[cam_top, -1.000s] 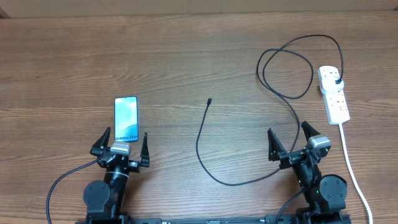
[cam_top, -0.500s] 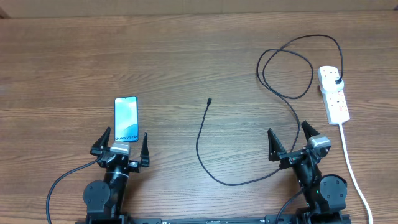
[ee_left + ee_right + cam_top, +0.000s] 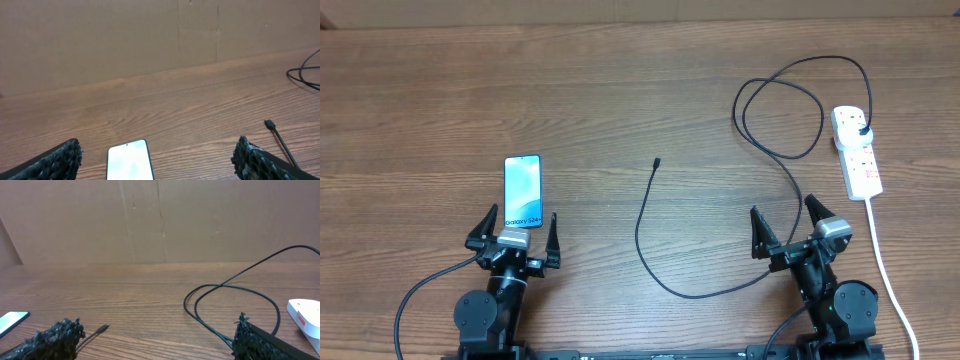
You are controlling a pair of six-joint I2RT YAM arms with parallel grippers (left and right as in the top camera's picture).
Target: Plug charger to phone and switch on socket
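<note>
A wood-grain table (image 3: 620, 90) meets a plain brown wall (image 3: 200, 220). The phone (image 3: 523, 191) lies well apart from the charger cable (image 3: 642, 225), whose plug sits in the white power strip (image 3: 860, 160). The left gripper (image 3: 521, 222) and right gripper (image 3: 782, 215) sit with fingers spread wide.

both arms sit folded low at the near edge of the overhead view, well apart from each other, with their wrists pointing away from the bases. the left gripper (image 3: 518, 222) has its jaws spread wide and grips nothing, its two black textured fingers (image 3: 57, 161) standing at opposite bottom corners of its wrist view. the right gripper (image 3: 782, 210) is likewise spread wide and holds nothing, its fingers (image 3: 52, 337) just as far apart, and from overhead it looks turned a little off square.
</note>
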